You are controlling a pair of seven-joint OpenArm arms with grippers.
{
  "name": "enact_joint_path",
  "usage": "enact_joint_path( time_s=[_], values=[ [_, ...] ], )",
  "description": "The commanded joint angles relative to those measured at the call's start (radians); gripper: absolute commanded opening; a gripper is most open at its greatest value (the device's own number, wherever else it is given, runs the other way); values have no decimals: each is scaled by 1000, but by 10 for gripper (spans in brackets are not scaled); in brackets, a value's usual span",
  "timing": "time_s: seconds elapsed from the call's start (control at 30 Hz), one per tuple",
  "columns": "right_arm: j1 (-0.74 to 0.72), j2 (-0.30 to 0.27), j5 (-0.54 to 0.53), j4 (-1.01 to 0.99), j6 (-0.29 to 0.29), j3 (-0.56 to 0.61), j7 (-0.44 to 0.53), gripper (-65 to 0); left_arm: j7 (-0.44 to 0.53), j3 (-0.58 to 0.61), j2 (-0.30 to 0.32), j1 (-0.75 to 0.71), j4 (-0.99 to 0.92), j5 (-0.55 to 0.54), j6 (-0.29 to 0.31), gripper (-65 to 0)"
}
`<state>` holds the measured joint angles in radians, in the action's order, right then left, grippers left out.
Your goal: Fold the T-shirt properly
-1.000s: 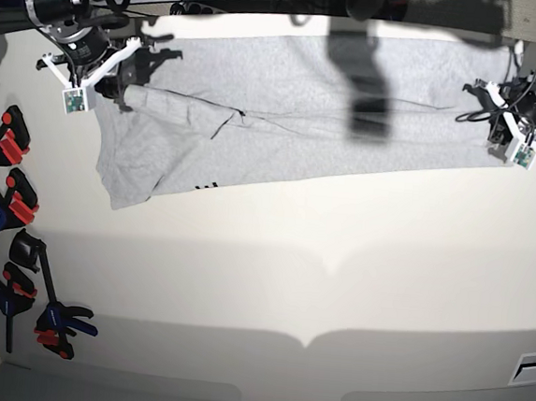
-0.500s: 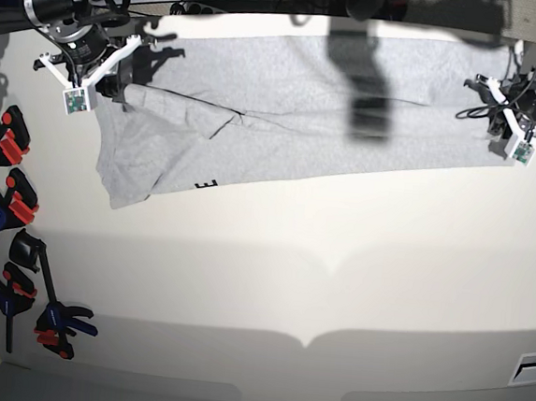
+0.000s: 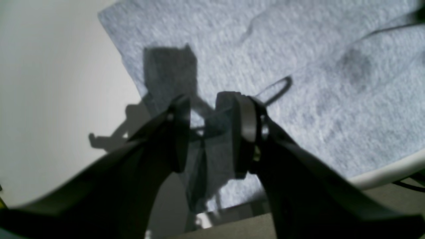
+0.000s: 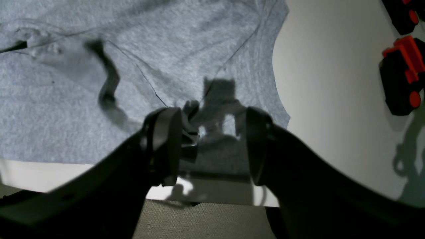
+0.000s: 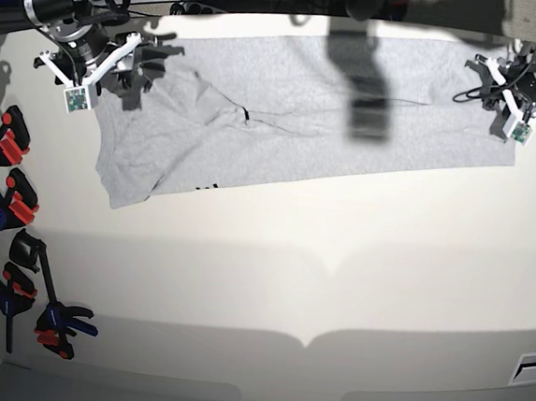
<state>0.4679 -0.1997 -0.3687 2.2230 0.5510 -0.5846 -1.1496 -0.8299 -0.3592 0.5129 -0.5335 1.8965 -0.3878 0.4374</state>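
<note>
The light grey T-shirt (image 5: 304,110) lies spread along the far side of the white table, with a crease near its left third and a bit of black lettering (image 5: 205,188) showing at its near edge. My left gripper (image 5: 489,88) hovers over the shirt's right end. In the left wrist view it (image 3: 209,132) is open above the cloth (image 3: 298,49), holding nothing. My right gripper (image 5: 129,71) hovers over the shirt's left end. In the right wrist view it (image 4: 209,146) is open above flat cloth (image 4: 99,83).
Several black, red and blue clamps (image 5: 10,201) lie along the table's left edge; one shows in the right wrist view (image 4: 403,79). The table's far edge (image 3: 382,172) runs just behind both grippers. White table surface (image 5: 289,287) fills the near half.
My left gripper moved slightly toward the far edge, and both grippers no longer hold the cloth. The lifted fold at the shirt's left end has dropped flat and the crease shifted.
</note>
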Motion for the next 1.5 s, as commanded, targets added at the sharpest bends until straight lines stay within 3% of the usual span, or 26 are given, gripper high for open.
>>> enact_joint_path(
  time_s=[0.0, 0.13, 0.23, 0.33, 0.47, 0.63, 0.8, 0.97, 1.13, 1.33, 1.47],
  values=[
    [-2, -11, -9, 20, 2, -5, 29, -359, 27, -7, 18, 8, 16, -5, -4, -453],
    [-2, -11, -9, 20, 2, -5, 77, -359, 24, -7, 32, 56, 16, -2, 23, -442],
    [-3, -11, -10, 20, 2, -5, 103, -359, -27, -7, 82, 97, 16, -6, 105, -383],
    [-2, -10, -10, 20, 2, -5, 106, -359, -34, -7, 138, 129, 16, -22, 142, -318],
    [-2, -11, -10, 20, 2, -5, 106, -359, -82, -7, 215, 171, -8, -208, 190, -306],
    [-2, -10, -10, 20, 1, -5, 102, -359, -135, -7, 267, 257, -172, -421, 203, -306],
    [-2, -10, -20, 20, 1, -5, 102, -359, -248, -7, 269, 357, -403, -624, 261, -306],
    [-2, -11, -63, 20, 1, -5, 103, -359, -346, -6, 266, 413, -578, -768, 261, -306],
    [-2, -10, -62, 20, 1, -5, 103, -359, -448, -6, 258, 417, -635, -904, 261, -306],
    [-2, -10, -62, 20, 1, -5, 102, -359, -450, -6, 198, 417, -635, -903, 261, -306],
    [-2, -11, -62, 20, 1, -5, 102, -359, -437, -6, 164, 417, -635, -835, 261, -306]
  ],
)
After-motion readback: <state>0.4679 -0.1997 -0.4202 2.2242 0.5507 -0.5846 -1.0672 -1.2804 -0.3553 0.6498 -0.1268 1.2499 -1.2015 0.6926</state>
